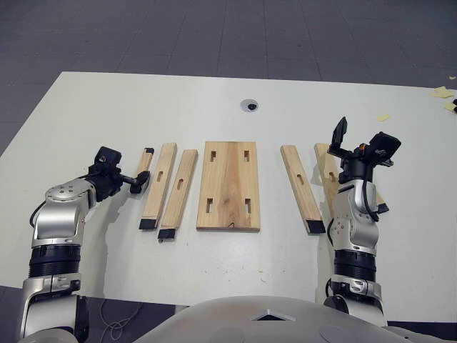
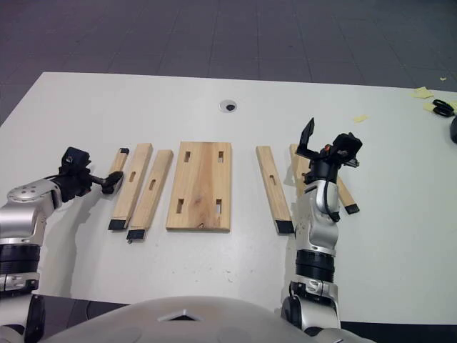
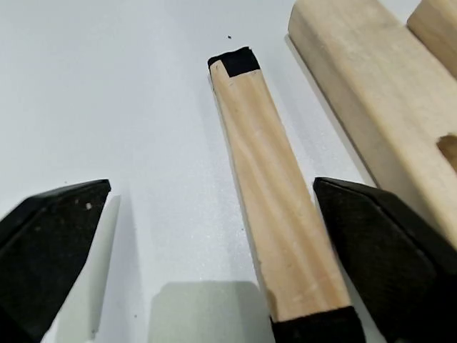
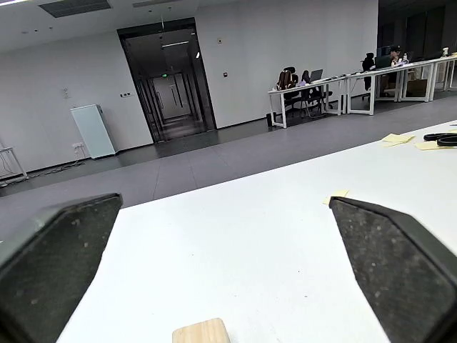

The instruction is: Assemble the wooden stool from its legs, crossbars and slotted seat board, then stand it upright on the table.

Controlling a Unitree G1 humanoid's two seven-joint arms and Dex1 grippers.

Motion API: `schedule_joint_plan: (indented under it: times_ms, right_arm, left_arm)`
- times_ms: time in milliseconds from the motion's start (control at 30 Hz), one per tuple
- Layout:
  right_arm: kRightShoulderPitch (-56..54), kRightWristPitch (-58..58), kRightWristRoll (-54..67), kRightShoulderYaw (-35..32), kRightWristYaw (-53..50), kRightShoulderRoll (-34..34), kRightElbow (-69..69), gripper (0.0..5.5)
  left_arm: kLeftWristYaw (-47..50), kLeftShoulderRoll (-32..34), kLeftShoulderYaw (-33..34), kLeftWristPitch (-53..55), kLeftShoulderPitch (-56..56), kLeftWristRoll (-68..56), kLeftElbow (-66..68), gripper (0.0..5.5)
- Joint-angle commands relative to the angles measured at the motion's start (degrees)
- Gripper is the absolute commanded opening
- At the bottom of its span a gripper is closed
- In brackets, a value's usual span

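1. We see our left gripper (image 1: 134,183) low on the table (image 1: 93,107). Its two black wedge fingers (image 3: 53,236) are spread and grip nothing. They stand one on each side of a slim crossbar (image 1: 145,166), a smooth, pale, square-edged stick with black caps at both ends.
2. Just past the crossbar, on the side away from this gripper's arm, lie two flat legs (image 1: 159,184) (image 1: 178,191). Each has an oblong slot and a black foot.
3. Beyond them lies the seat board (image 1: 228,186), a broad, grained rectangle with four small slots, flat between our grippers.
4. Our right gripper (image 1: 360,143) is raised above the table, its grainy dark pads (image 4: 389,264) wide apart and empty. Another slotted leg (image 1: 301,187) lies beside its arm, and one more (image 1: 325,161) lies partly hidden beneath it.
5. Farther off are a round dark grommet (image 1: 249,106) and yellow paper notes (image 1: 443,91).
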Motion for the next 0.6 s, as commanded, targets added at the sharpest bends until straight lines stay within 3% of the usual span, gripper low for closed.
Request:
schedule_joint_plan:
  times_ms: [33,367,600]
  right_arm:
    - [0.2,0.7,-0.2,-0.3,-0.3,-0.4,-0.8,5.40]
    - [1.6,0.6,-0.7,0.0,-1.4,0.5,-2.1,5.40]
    - [2.4,1.1,-0.5,0.1,-2.1,0.8,-2.9,5.40]
  left_arm:
    - [-0.2,1.7,-1.3,0.7,0.9,1.8,0.2,4.54]
    - [-9.3,6.8,-5.6,3.1,4.5,0.8,-1.0,2.91]
    - [-10.0,8.2,-6.6,2.4,6.5,1.7,-0.1,1.71]
